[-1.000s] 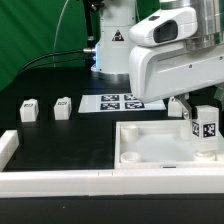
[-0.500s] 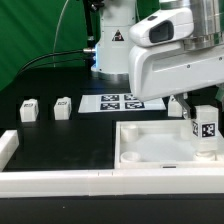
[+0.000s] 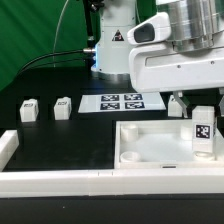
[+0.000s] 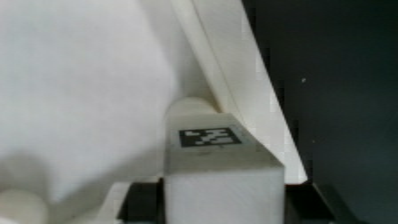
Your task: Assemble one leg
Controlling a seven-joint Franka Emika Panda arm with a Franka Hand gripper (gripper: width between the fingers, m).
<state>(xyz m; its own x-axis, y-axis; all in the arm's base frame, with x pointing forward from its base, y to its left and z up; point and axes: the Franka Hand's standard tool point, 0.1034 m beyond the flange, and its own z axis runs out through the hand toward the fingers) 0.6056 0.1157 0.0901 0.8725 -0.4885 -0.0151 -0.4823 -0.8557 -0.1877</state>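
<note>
a black table top [image 3: 70,130] before a green backdrop holds a large white square tray-like piece [image 3: 150,152] at the exterior view's right. the small white stubby leg [image 3: 203,133], black-and-white tag facing out, stands upright over the tray's right side. the two-finger gripper [image 4: 217,194] is clamped on it from above. three similar white blocks [image 3: 29,109] stand well apart, near the marker board [image 3: 122,102].

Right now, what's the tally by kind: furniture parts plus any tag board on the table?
Small white stubby tagged leg: 4 (one partly hidden behind the arm)
Large white square tray-like piece: 1
Flat white marker board: 1
Total: 6
</note>
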